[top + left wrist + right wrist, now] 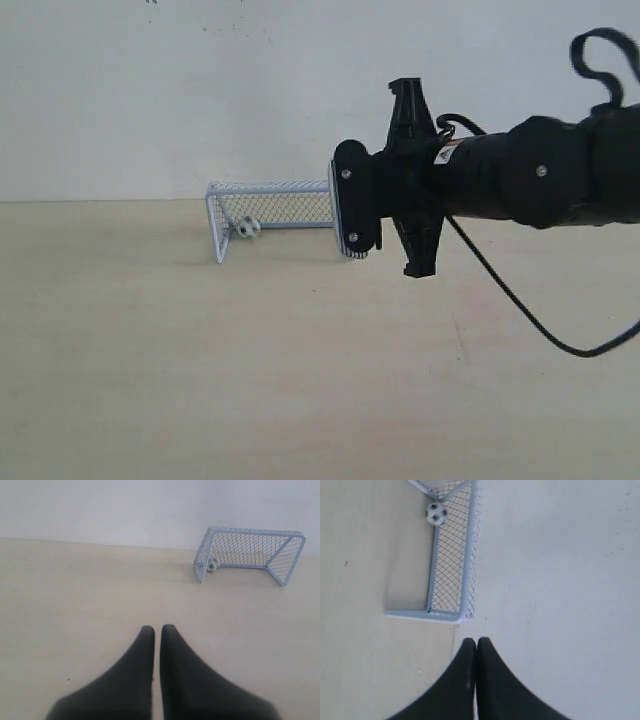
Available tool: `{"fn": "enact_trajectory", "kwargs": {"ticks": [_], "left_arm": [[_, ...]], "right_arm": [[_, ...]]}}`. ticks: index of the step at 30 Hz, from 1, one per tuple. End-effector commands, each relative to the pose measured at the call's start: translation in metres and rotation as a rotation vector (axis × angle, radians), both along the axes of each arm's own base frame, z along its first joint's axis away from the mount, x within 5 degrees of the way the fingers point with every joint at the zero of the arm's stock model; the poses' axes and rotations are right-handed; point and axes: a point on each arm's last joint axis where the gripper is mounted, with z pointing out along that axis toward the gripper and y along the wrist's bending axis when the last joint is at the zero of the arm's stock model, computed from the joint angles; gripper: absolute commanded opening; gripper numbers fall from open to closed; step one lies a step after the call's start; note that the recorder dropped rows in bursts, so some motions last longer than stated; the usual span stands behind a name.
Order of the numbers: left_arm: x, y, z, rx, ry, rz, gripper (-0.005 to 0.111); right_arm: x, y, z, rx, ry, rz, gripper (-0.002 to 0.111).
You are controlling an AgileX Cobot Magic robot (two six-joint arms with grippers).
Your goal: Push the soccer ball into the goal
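Note:
The goal point(270, 187), a small white frame with mesh netting, stands at the back of the table against the wall. The soccer ball point(247, 228) lies inside its mouth, close to the left post. Both wrist views show the same: in the left one the ball point(212, 566) sits in the near corner of the goal point(255, 531), and in the right one the ball point(436, 514) rests inside the goal point(469, 555). My right gripper point(352, 205) hovers shut near the goal's right end, its tips point(476, 640) empty. The left gripper point(157, 628) is shut, empty, well short of the goal.
The tan tabletop point(200, 380) stretches in front of the goal, and a white wall point(200, 90) rises right behind it. A black cable point(520, 310) hangs from my right arm point(540, 180) over the table's right side.

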Motion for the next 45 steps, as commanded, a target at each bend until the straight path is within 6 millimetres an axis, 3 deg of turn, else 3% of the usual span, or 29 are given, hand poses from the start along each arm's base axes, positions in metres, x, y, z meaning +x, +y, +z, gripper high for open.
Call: {"fn": "enact_trajectory", "kwargs": {"ticks": [1, 16, 28, 34, 40, 45], "left_arm": [[0.0, 0.0, -0.001, 0.007, 0.0, -0.005, 0.004], [0.0, 0.0, -0.001, 0.007, 0.0, -0.005, 0.004], [0.0, 0.0, -0.001, 0.007, 0.0, -0.005, 0.004], [0.0, 0.0, -0.001, 0.007, 0.0, -0.005, 0.004], [0.0, 0.0, -0.001, 0.007, 0.0, -0.005, 0.004], [0.0, 0.0, -0.001, 0.007, 0.0, -0.005, 0.004]], "right_arm": [[-0.023, -0.016, 0.003, 0.005, 0.019, -0.01, 0.0], [-0.094, -0.052, -0.025, -0.078, 0.216, 0.028, 0.0], [-0.138, -0.063, -0.029, -0.093, 0.633, 0.033, 0.0], [-0.167, -0.053, -0.026, -0.056, 0.831, 0.065, 0.0], [-0.198, -0.031, -0.017, 0.013, 0.914, 0.083, 0.0], [-0.212, -0.021, -0.017, 0.036, 0.977, 0.067, 0.0]]}}
